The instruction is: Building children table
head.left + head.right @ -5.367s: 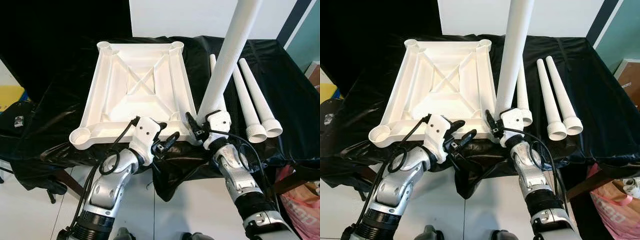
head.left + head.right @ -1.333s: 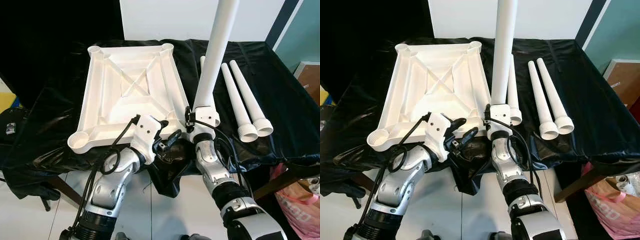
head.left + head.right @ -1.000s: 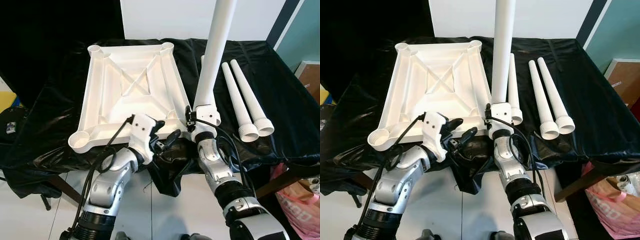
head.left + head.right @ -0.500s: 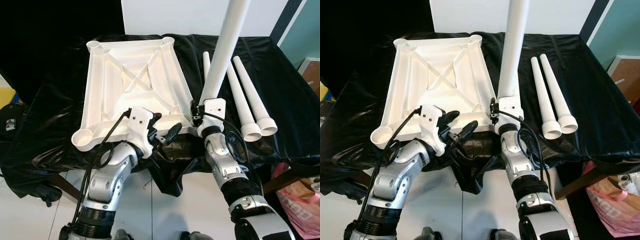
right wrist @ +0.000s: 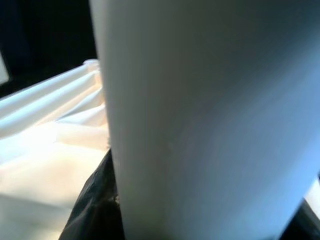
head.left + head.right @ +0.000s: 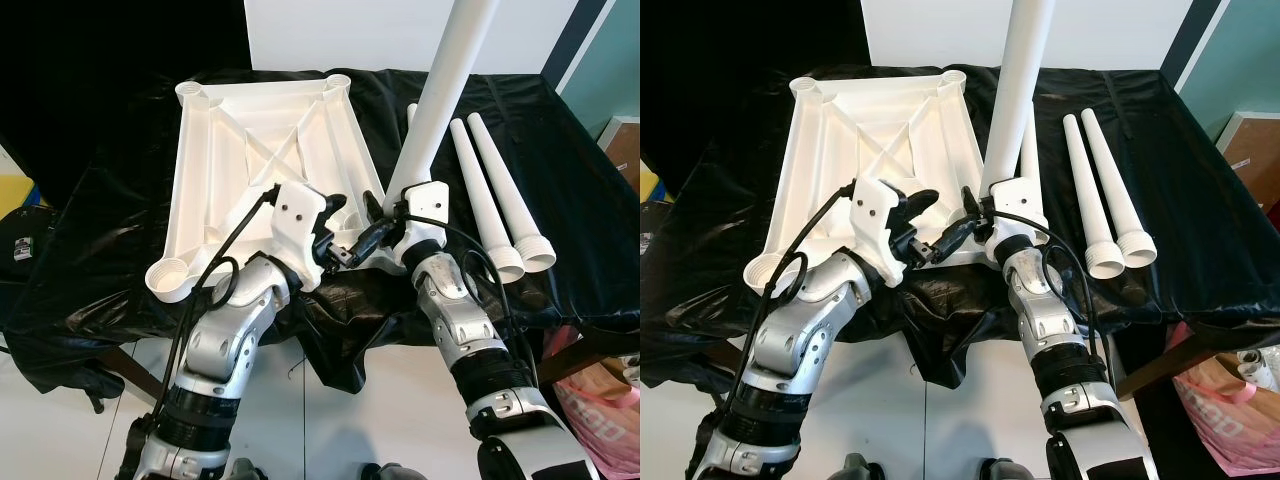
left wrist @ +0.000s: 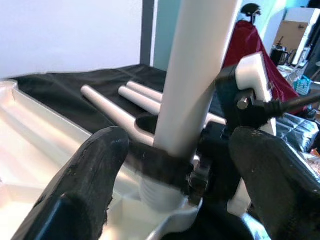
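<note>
My right pincer (image 6: 385, 222) pinches one white tapered plastic leg (image 6: 440, 95) upright over the upturned white tabletop's (image 6: 265, 150) corner socket; left pincer (image 6: 345, 228) spread beside. Three legs (image 6: 500, 195) remain unfitted.

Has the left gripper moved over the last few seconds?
Yes. The left gripper has risen from the near edge of the tabletop and swung toward the robot's right, to the corner socket where the right gripper holds the upright leg.

Left gripper (image 6: 345, 228) spread wide — right gripper (image 6: 385, 215) clamped tight
</note>
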Controlling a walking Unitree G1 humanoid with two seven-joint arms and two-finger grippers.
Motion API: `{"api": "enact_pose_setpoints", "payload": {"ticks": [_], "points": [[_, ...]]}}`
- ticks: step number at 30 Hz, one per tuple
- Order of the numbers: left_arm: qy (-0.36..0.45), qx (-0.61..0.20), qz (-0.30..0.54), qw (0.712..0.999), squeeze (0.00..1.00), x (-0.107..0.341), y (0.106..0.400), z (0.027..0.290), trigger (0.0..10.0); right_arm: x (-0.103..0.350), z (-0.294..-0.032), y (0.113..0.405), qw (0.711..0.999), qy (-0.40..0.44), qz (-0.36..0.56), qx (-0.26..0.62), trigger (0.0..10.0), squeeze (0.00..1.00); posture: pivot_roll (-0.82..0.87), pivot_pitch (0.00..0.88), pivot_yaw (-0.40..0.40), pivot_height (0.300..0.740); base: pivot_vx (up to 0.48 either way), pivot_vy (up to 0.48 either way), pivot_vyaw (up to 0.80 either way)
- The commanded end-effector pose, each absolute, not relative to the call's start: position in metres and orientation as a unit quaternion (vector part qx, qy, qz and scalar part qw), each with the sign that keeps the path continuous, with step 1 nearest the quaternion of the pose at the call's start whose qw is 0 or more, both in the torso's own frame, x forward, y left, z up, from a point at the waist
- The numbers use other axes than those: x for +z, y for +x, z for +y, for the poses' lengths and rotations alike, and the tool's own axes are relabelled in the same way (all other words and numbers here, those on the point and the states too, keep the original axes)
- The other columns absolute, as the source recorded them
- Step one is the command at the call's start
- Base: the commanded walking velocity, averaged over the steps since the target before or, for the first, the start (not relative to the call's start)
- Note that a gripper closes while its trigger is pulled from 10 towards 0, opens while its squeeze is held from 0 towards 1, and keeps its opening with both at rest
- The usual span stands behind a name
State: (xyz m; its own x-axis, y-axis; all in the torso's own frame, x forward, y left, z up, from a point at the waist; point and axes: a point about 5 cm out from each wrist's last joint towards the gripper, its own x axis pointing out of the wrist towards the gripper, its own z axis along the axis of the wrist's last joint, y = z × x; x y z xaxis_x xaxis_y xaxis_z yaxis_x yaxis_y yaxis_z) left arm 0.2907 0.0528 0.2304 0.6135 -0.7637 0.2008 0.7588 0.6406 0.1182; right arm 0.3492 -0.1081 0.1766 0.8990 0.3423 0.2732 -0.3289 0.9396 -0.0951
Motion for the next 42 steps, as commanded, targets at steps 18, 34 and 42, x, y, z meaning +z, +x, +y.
{"api": "enact_pose_setpoints", "payload": {"ticks": [18,34,42], "points": [[0.077,-0.558,-0.173,0.808,0.0,0.266,0.294,0.042,10.0,0.168,-0.123,0.344,0.937,-0.11,-0.083,0.32,10.0,0.0,0.02,0.092,-0.033,0.74,0.0,0.0,0.0],[0.06,-0.54,-0.17,0.822,0.0,0.279,0.317,0.043,10.0,0.169,-0.122,0.338,0.905,-0.139,-0.065,0.396,10.0,0.0,0.02,0.08,-0.013,0.74,0.0,0.0,0.0],[0.003,-0.57,-0.165,0.805,0.0,0.287,0.315,0.041,1.2,0.165,-0.121,0.333,0.895,-0.144,-0.053,0.418,10.0,0.0,0.02,0.08,-0.007,0.74,0.0,0.0,0.0]]}}
